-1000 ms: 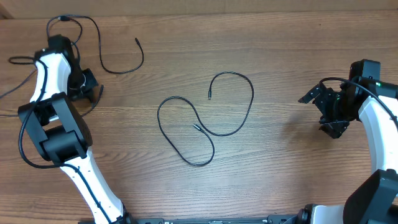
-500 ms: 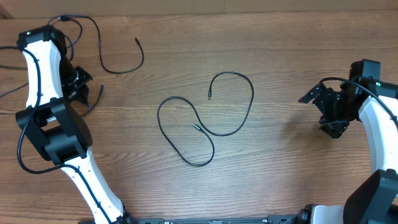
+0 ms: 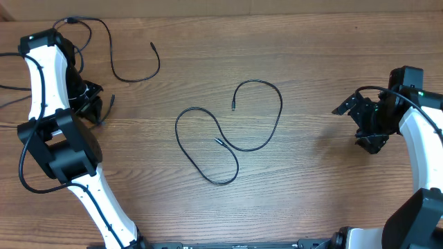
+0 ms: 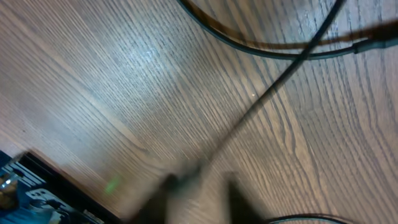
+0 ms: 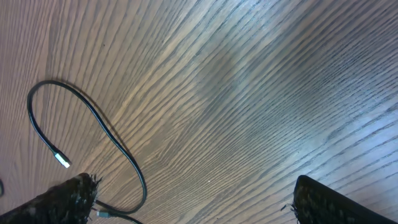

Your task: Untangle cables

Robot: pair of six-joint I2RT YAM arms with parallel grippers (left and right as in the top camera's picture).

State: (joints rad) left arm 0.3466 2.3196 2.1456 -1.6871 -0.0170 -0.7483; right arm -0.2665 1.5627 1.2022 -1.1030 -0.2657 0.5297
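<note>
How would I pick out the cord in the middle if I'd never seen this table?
Start at the wooden table and look at its middle. There lies a thin black cord curled into two open loops like an S. Unlike the other cord up by the left arm, it lies alone, touched by nothing.

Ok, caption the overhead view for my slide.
Two robot arms flank a looped black cable on a wooden table.

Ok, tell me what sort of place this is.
Probably a robot lab bench: a left arm and a right arm stand at a wood-grain table, with thin black cables lying loose between them.
</note>
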